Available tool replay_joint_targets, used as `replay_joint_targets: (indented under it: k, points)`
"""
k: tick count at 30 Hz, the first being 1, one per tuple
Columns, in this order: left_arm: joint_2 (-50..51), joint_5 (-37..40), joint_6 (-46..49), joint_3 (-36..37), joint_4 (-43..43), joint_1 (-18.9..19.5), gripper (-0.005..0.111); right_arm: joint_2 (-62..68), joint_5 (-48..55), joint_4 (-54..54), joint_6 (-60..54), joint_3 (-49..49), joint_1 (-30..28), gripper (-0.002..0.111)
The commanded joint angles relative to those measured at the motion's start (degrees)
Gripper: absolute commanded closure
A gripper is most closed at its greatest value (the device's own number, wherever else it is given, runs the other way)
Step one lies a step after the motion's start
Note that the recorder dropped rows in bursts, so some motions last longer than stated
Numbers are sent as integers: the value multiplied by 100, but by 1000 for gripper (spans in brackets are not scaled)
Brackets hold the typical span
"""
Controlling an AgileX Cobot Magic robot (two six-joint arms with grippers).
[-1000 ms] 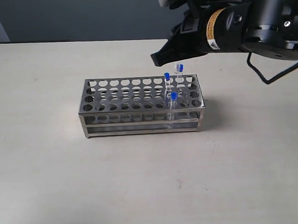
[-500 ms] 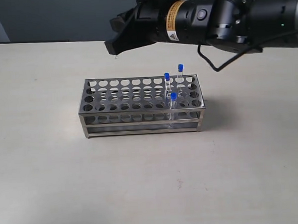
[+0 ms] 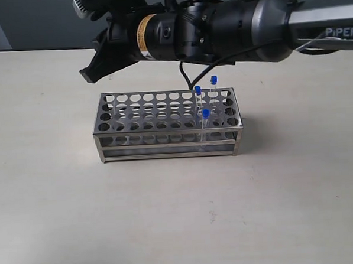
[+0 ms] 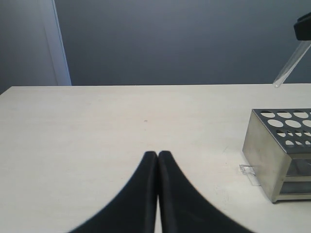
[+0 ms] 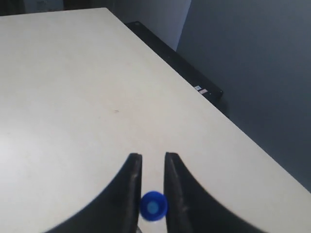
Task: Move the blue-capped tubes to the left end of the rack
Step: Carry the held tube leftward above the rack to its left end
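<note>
Tubes first: we see three blue-capped tubes [image 3: 197, 90] [image 3: 213, 80] [image 3: 206, 114] standing upright in holes at the right end of the rack [image 3: 165, 138], close to one another, in the exterior view. The rack sits in the middle of that frame on the pale table [image 3: 63, 221], and the rest of its holes that we can make out look empty. A fourth tube [image 5: 154, 206] is off the rack. In the right wrist view its blue cap sits between the two dark fingers of the right gripper [image 5: 152, 158], which stand only a narrow gap apart and pinch it. In the left wrist view the clear body of this tube hangs tilted at the upper right of the frame, its lower tip above the rack's near end and clear of it. In the exterior view the right arm reaches across the upper part of the frame, its gripper at the upper left, above the rack's left end. The left gripper [image 4: 158, 155] has its fingers pressed together with nothing between them, over bare table, the rack off to the right of its view.
</note>
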Motion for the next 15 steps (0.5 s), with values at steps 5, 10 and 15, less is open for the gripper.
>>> replay_joint_targets:
  k: [5, 10, 15]
  points:
    - [-31, -25, -14, 19, -25, -33, 106, 216, 955, -59, 11, -396, 305, 109]
    - [-31, -25, -14, 19, -25, -33, 106, 216, 1195, 6, -2, -396, 480, 109]
    - [-31, -25, -14, 19, -25, -33, 106, 216, 1318, 36, -2, -385, 605, 109]
